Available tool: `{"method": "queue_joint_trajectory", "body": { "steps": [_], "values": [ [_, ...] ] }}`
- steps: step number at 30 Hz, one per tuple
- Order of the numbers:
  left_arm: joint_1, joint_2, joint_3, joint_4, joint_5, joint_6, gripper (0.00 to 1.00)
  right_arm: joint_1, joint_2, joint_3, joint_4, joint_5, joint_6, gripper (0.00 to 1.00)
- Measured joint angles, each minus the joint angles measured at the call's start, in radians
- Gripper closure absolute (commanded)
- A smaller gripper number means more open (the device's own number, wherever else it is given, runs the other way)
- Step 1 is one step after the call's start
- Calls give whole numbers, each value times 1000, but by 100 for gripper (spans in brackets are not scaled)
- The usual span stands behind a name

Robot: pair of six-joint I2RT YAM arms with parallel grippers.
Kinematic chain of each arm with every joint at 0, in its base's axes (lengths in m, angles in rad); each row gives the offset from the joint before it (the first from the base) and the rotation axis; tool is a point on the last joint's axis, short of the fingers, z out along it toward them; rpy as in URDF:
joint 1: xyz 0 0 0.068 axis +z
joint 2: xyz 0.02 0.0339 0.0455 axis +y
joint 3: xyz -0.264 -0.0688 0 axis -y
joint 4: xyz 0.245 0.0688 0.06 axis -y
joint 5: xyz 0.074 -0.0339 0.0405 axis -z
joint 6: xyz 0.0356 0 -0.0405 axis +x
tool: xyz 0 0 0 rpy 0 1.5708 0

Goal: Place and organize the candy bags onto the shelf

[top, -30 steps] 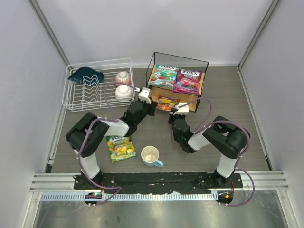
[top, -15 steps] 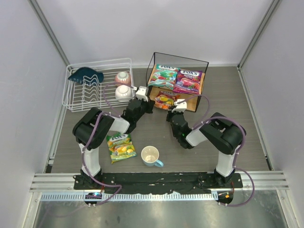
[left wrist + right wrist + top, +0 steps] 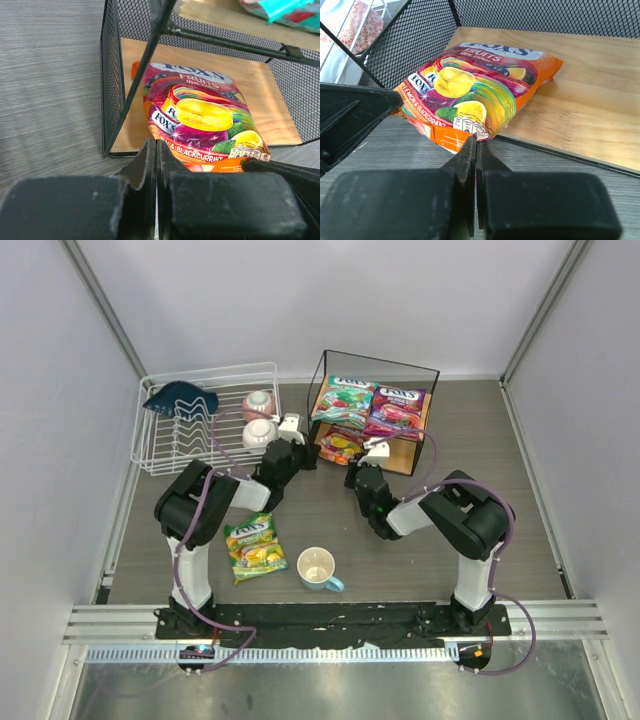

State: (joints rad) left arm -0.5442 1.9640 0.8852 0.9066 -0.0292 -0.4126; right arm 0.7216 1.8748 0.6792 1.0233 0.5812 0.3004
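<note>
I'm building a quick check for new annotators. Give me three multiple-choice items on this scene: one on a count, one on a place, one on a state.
1. How many bags lie on the shelf's top board? A one; B two; C four.
2. Where is the yellow-green bag? A on the lower board; B on the table beside the mug; C on the top board.
3. How are the left gripper and right gripper? A both shut; B both open; C one open.
Answers: B, the teal bag and purple bag lie there; B, it lies by the mug; A, each wrist view shows fingers pressed together.
</note>
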Motion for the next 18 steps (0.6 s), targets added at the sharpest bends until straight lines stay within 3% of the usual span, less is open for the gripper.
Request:
{"method": "queue_joint_trajectory", "body": {
  "steps": [18],
  "values": [
    [5, 18, 98, -124, 27, -6, 100, -63, 20, 93, -183, -56, 102, 99]
  ]
}}
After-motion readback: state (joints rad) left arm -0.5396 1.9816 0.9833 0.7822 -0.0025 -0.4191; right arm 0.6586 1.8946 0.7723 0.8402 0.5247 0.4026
